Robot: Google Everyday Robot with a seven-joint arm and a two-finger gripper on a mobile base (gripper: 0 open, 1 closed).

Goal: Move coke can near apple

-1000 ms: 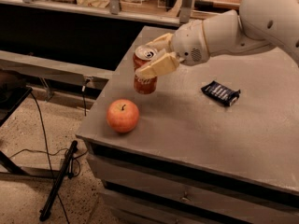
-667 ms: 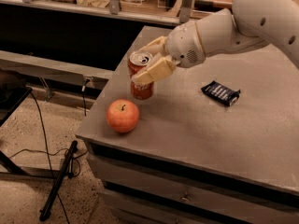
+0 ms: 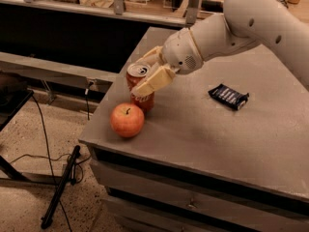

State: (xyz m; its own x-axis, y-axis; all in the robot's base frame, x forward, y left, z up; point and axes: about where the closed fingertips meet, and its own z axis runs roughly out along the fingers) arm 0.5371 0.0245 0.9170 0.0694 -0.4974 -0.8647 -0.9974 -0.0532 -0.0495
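The grey worktop (image 3: 203, 129) stood at the edge of a dim room, with drawer fronts (image 3: 193, 197) below its front lip. Near its left corner the claw (image 3: 141, 76) was clamped on the coke can (image 3: 143, 98), one pale finger on each side of the upright can. The can was just behind the apple (image 3: 127, 120), very close to it; whether its base touched the surface could not be told. A dark snack wrapper (image 3: 229, 96) lay well apart to the right. On the speckled floor (image 3: 29, 207) ran cables (image 3: 46, 153) and a black pole (image 3: 60, 187).
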